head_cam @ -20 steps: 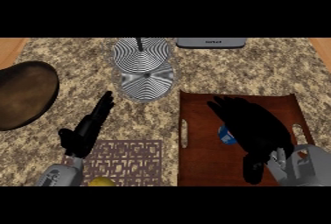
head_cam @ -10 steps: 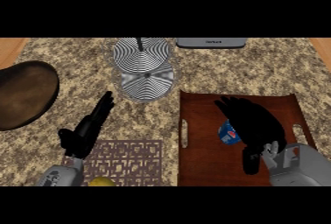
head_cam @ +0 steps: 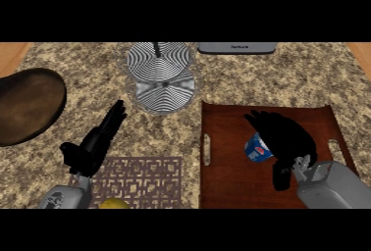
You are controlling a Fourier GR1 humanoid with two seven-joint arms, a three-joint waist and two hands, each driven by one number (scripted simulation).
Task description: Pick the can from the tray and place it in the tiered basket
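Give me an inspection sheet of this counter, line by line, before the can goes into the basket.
Surface: speckled stone counter.
Job's things: blue can on the brown tray; striped tiered basket beyond it.
Clutter: dark brown plate, patterned mat, yellow item, grey appliance.
Robot hands: left robot hand open, left of the tray; right robot hand over the can, partly hiding it.
Cables: nothing seen.
Surroundings: nothing seen.

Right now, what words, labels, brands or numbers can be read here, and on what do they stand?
None can be read.
Grey device at the view's top: a small dark mark, too blurred to read.
Can on the tray: a white and red label, too small to read, partly hidden by the right hand.
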